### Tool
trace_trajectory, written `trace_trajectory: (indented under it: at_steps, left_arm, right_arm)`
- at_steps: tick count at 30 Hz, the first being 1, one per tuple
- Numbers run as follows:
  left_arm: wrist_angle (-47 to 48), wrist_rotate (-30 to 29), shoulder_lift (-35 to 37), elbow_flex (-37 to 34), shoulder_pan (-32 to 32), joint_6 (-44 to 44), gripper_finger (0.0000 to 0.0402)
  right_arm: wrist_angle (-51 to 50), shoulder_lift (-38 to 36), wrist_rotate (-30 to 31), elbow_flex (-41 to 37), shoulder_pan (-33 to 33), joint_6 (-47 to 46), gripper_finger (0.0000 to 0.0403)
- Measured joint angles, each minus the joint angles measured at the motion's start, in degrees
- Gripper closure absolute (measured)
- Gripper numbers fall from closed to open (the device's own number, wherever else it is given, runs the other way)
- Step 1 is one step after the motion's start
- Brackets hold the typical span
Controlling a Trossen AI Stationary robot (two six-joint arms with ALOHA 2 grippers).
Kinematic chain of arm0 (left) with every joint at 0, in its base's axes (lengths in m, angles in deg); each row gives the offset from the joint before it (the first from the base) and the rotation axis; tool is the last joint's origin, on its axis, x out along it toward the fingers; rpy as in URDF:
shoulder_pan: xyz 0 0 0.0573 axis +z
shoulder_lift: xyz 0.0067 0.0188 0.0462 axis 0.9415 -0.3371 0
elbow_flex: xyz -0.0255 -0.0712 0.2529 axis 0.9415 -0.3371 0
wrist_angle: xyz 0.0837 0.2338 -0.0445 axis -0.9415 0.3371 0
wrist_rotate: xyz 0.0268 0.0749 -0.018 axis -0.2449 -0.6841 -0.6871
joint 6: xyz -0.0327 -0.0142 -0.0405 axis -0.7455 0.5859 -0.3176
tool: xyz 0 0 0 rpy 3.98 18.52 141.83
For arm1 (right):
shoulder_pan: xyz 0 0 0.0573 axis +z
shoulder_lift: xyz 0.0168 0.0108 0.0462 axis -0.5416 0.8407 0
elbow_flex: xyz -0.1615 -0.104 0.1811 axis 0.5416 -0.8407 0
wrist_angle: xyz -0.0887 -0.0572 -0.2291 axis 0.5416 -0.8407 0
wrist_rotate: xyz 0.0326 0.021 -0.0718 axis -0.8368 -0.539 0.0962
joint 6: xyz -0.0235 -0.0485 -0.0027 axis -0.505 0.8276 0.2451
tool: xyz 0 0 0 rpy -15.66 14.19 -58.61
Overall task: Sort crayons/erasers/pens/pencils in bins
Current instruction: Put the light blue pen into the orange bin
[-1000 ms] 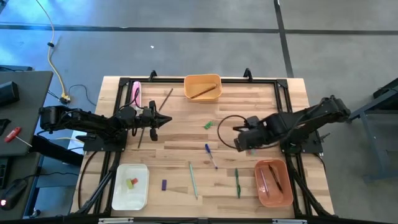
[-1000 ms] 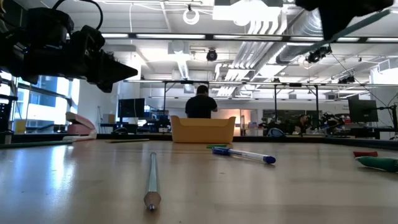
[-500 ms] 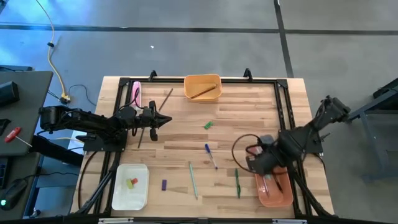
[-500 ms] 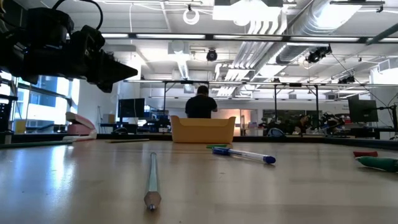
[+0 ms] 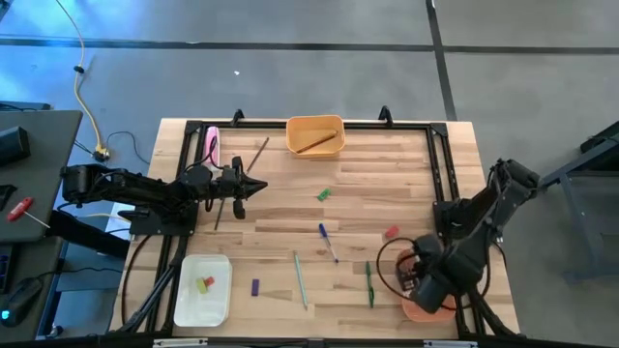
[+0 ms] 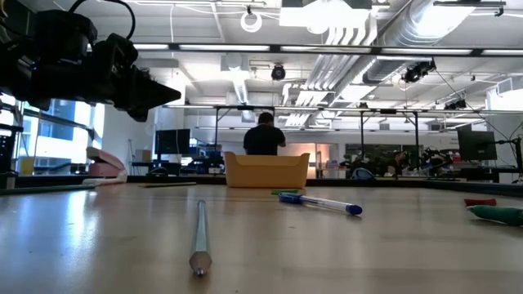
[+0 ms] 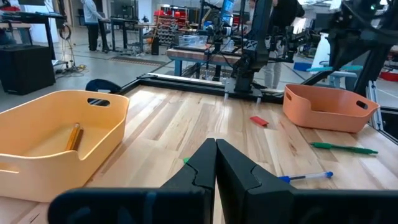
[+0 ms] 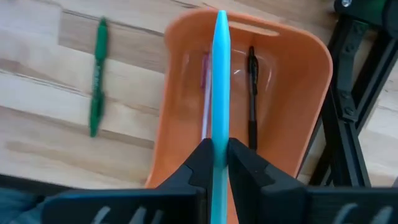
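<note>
My right gripper (image 5: 426, 280) (image 8: 214, 146) points down over the salmon-orange bin (image 8: 305, 106) (image 5: 423, 311), shut on a teal pen (image 8: 219, 74). A pink pen (image 8: 204, 93) and a black one (image 8: 252, 93) lie in that bin. My left gripper (image 5: 253, 186) (image 7: 216, 146) waits shut and level at the table's left. On the table lie a green pen (image 5: 368, 283), a blue pen (image 5: 329, 242), another teal pen (image 5: 301, 278), a red crayon (image 5: 391, 232), a green one (image 5: 324, 194), a purple one (image 5: 255, 287) and a pencil (image 5: 259, 153). My right gripper pinches the teal pen's shaft (image 8: 219, 134) between its two fingers (image 8: 200, 155), coming from above and pointing down. The pen runs on past the fingertips, and its free end shows over the bin's far rim. It is lifted clear of bin and table.
The yellow-orange bin (image 5: 315, 135) at the far edge holds a pencil (image 7: 74, 135). The white bin (image 5: 203, 290) at the near left holds a green and a red piece. A thick pink bar (image 5: 212, 145) lies far left. A black frame (image 8: 354, 124) borders the table beside the salmon bin.
My right gripper has carried the teal pen from the table's middle toward the near right corner, sinking a little and turning about its own axis, and now stands over the salmon-orange bin. Its move has uncovered the red crayon.
</note>
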Motion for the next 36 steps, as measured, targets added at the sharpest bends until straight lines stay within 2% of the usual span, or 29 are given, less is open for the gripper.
trace_trajectory:
  at_steps: [7,15,23,36]
  left_arm:
    - [0.0,0.0,0.0,0.0,0.0,-0.07,0.0401]
    - [0.33,0.02,-0.02,0.0,0.01,-0.17,0.0401]
    - [0.31,0.01,-0.02,0.0,0.01,-0.17,0.0401]
    - [0.31,-0.09,-0.02,0.0,0.02,-0.03,0.0401]
  right_arm:
    - [1.24,4.77,0.02,-1.81,2.59,0.92,0.038]
    - [17.65,4.86,-2.63,-15.67,3.33,4.52,0.038]
    - [28.84,4.86,-2.66,-23.92,3.18,5.9,0.038]
    - [31.17,4.82,-3.83,-26.21,3.14,5.9,0.0373]
